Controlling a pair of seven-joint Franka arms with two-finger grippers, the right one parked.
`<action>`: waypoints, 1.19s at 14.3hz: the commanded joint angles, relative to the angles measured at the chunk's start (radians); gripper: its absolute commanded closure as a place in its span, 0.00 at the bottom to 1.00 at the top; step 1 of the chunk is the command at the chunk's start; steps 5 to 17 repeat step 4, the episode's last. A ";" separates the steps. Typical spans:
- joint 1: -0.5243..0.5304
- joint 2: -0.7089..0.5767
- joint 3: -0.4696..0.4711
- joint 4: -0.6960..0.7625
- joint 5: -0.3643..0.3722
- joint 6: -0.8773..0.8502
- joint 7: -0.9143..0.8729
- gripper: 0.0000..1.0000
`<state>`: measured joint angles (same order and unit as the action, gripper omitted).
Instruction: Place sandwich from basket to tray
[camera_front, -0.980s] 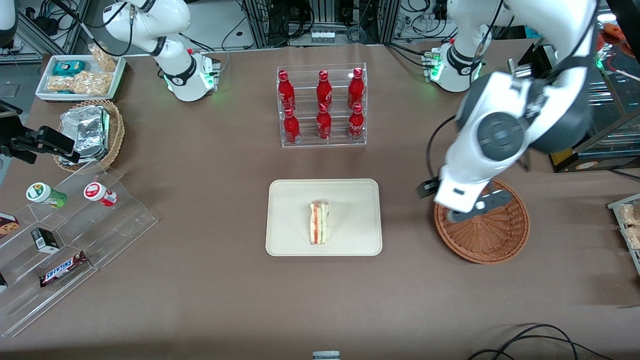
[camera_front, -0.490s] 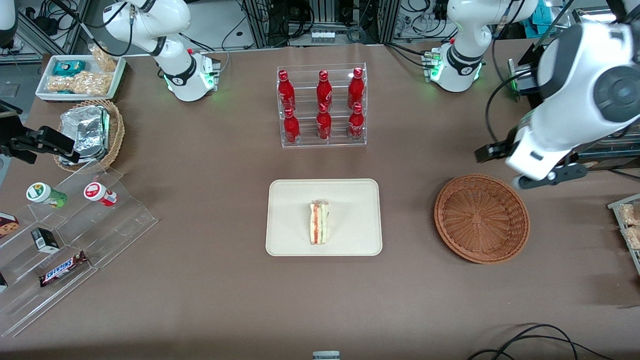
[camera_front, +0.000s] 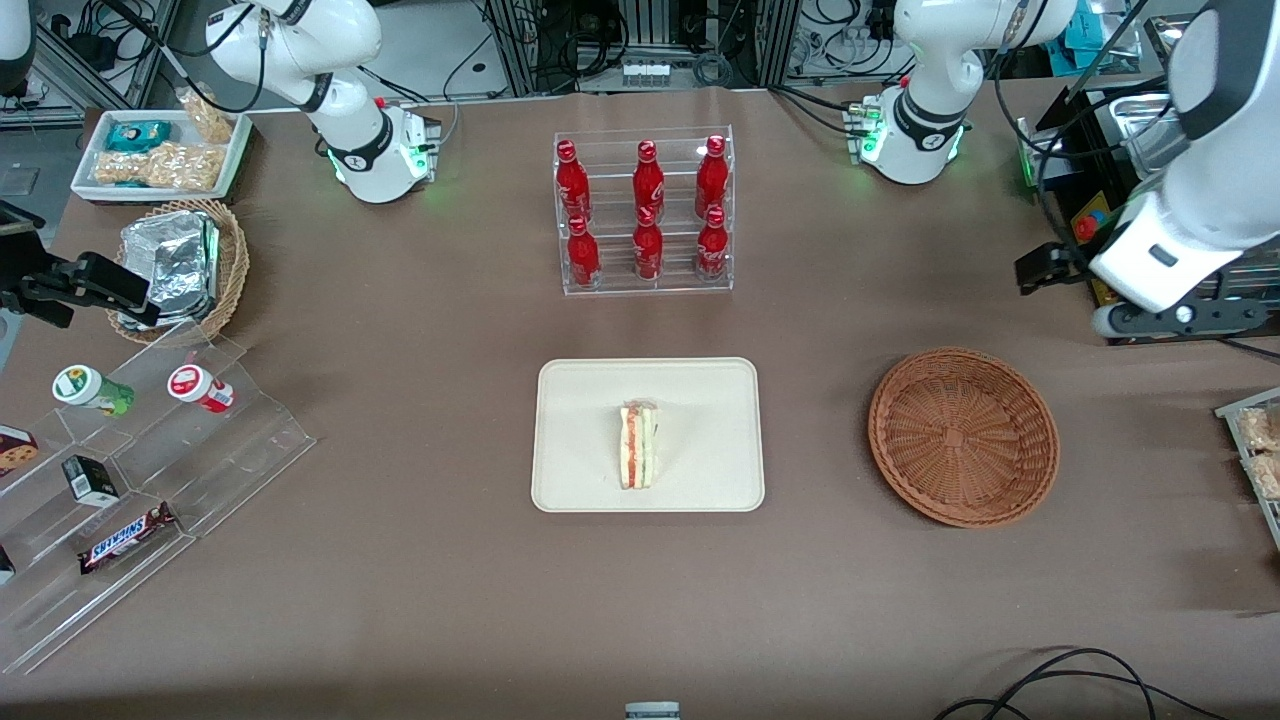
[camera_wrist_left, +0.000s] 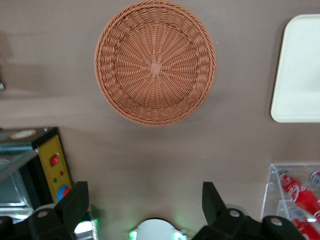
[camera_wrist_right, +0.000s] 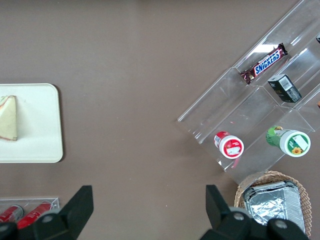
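The sandwich (camera_front: 637, 445) is lying on the tray (camera_front: 580, 400), so the placing is judged done. The basket (camera_front: 963, 435) is sitting bare on the desk (camera_front: 420, 580), well apart from the tray. The gripper (camera_wrist_left: 145, 210) is being held high, farther from the front camera than the basket, fingers (camera_wrist_left: 75, 202) spread with nothing between them. A clear retreat is being called for, probably upward; nothing should be brushed.
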<state>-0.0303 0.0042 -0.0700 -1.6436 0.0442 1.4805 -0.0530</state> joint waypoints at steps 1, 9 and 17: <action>-0.028 -0.026 0.039 0.013 0.003 0.015 0.065 0.00; -0.031 -0.027 0.067 0.021 -0.001 0.067 0.067 0.00; -0.031 -0.027 0.067 0.021 -0.001 0.067 0.067 0.00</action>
